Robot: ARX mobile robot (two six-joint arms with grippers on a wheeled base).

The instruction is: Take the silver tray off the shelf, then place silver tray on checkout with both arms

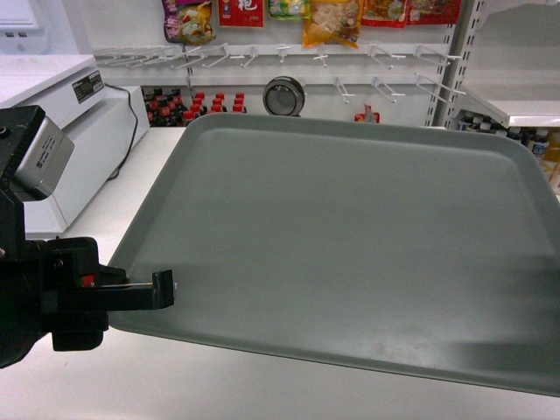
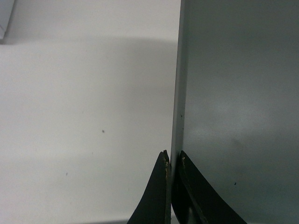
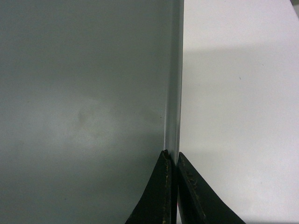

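Observation:
The silver tray [image 1: 350,245] lies flat and wide over the white checkout [image 1: 131,385]; I cannot tell if it rests on it or hangs just above. My left gripper [image 1: 166,289] is shut on the tray's left rim, and the left wrist view shows that gripper [image 2: 173,158] with one finger on each side of the rim of the tray [image 2: 238,93]. My right gripper [image 3: 172,156] is shut on the right rim of the tray [image 3: 84,93]; it is outside the head view. A white shelf [image 1: 525,112] stands at the far right.
A white register [image 1: 79,131] sits on the counter to the left of the tray. A round black scanner [image 1: 283,94] stands behind it. Dark bottles [image 1: 192,105] and hanging snack packets [image 1: 331,19] line the back wall.

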